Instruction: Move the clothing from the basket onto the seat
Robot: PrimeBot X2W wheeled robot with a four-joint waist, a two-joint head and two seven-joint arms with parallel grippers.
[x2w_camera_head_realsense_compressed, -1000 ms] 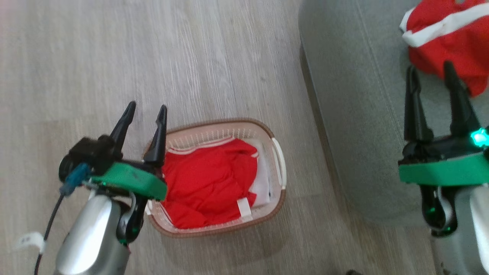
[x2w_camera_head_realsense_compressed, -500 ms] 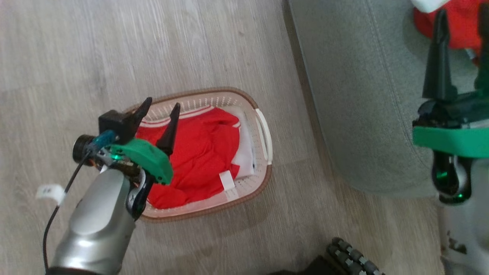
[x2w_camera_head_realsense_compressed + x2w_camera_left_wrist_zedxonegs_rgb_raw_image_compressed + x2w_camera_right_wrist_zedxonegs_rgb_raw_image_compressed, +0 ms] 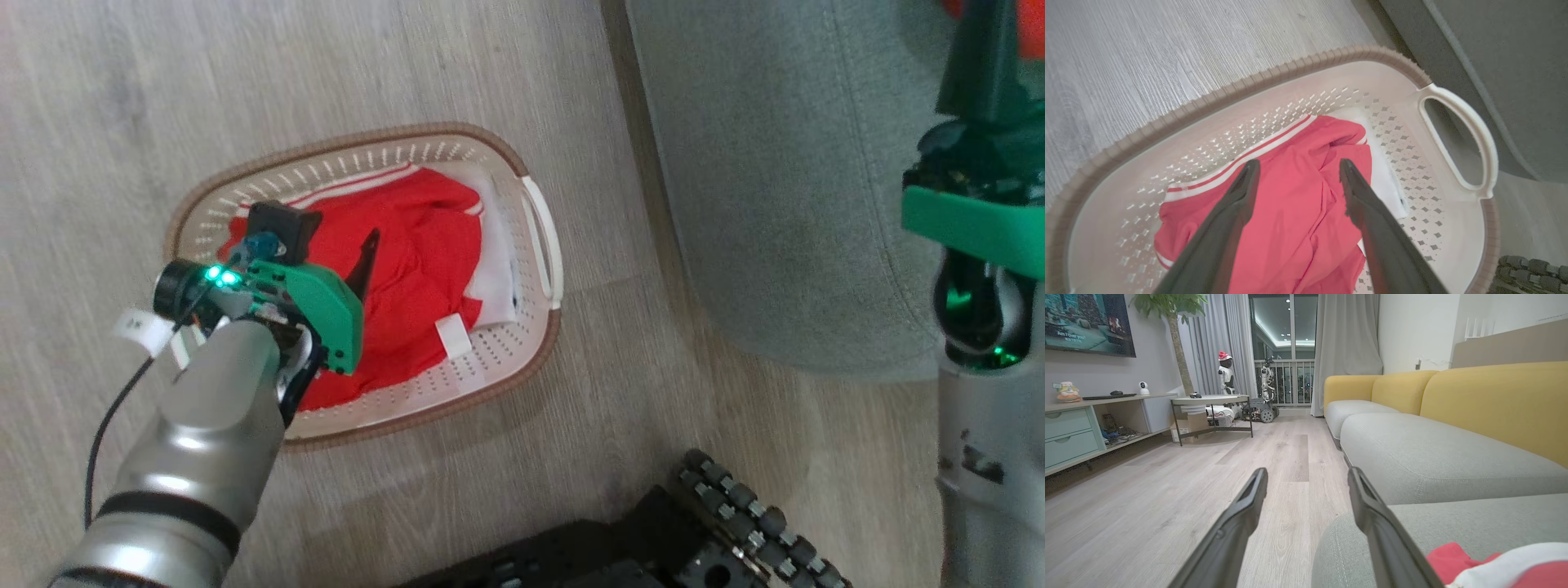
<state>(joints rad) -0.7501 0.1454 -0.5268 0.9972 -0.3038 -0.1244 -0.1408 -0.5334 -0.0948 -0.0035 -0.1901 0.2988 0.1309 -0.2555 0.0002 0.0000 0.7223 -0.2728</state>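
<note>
Dark wheeled base [image 3: 735, 506] at the near edge of the floor [image 3: 490, 65]. Left gripper [image 3: 1298, 165] reaches down into the basket [image 3: 498, 359], fingers spread wide and holding nothing, tips poised over the clothing [image 3: 416, 269]; cannot tell whether they touch the fabric. The clothing is a crumpled bright red heap with white stripes, lying inside the basket and covering most of its bottom. A flat white sheet [image 3: 490, 286] shows under it at the end nearest the seat. The basket stands on the floor, its white handle [image 3: 1488, 151] turned toward the seat [image 3: 775, 204], near the seat's rounded front corner with a strip of floor between them. Right gripper [image 3: 1307, 471] hangs over the seat's front edge, fingers also wide and holding nothing, pointing down the length of the room. Another red piece [image 3: 1445, 557] with white trim lies on the seat just beside the right finger. Farther along, more grey-green cushions with yellow backrests [image 3: 1494, 400] line the right side. Beyond, a low round table [image 3: 1212, 400] stands on the floor, with grey curtains at the far wall.
</note>
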